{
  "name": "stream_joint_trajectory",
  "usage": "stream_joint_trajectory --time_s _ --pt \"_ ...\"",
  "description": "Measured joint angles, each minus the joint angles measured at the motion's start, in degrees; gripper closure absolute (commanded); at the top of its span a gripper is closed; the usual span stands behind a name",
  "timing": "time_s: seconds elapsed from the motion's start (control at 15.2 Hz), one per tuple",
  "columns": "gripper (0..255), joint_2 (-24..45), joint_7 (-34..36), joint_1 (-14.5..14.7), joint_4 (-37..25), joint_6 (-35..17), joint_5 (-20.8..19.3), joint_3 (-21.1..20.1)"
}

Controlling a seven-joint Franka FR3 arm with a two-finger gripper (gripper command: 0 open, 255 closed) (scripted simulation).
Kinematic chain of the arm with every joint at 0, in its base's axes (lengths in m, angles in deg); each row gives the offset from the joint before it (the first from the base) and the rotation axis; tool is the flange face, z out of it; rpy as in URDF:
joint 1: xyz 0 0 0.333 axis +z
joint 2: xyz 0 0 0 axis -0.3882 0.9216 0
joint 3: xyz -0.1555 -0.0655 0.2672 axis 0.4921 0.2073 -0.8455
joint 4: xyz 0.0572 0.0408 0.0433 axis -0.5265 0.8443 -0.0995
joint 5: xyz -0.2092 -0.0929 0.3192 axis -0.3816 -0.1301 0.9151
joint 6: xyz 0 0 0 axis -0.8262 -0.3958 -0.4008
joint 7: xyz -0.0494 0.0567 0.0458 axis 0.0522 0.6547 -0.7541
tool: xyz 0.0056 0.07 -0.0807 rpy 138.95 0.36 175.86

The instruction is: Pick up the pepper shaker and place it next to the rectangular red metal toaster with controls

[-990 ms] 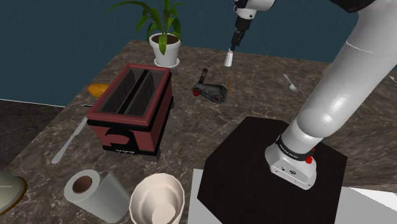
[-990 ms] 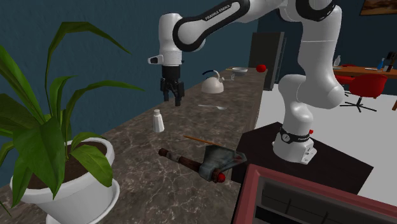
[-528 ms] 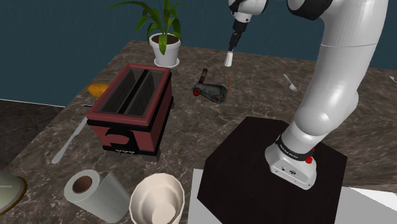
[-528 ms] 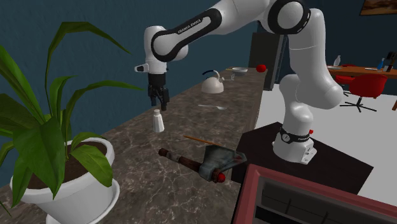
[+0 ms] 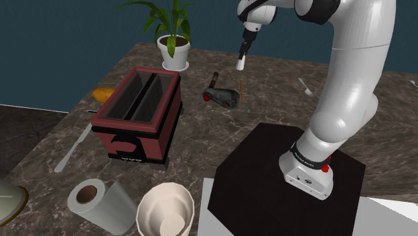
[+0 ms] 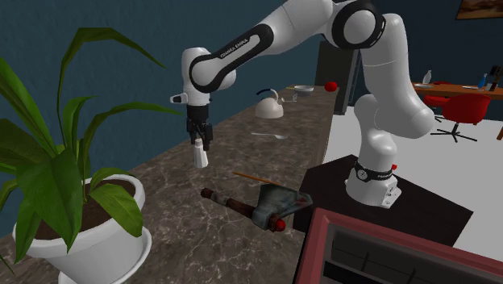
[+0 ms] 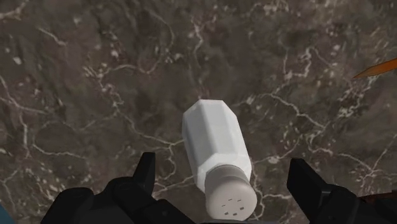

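Note:
The pepper shaker is a small white faceted bottle with a perforated cap, upright on the dark marble counter near its far edge. My black gripper hangs straight over it, open, with its fingers on either side of the cap and not touching it. The red toaster with two slots stands well away, toward the shoulder view's left and nearer the front.
Around the shaker are a potted plant, a dark tool with red parts and a thin orange stick. A knife, paper roll and white bowl lie by the toaster. A kettle stands farther along.
The gripper has travelled toward the plant side and come down over the shaker, still open. The shaker has stayed put.

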Motion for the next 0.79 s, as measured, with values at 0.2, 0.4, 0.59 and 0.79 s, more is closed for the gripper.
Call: stream_joint_trajectory --time_s 0.2,0.4,0.59,0.79 --pt "0 0.3 -0.1 -0.1 0.0 -0.3 0.1 -0.1" --pt "0 0.3 -0.1 -0.1 0.1 -0.4 0.2 -0.1" --pt "255 0.3 -0.1 -0.1 0.1 -0.4 0.2 -0.1" --pt "255 0.3 -0.1 -0.1 0.1 -0.4 0.2 -0.1"
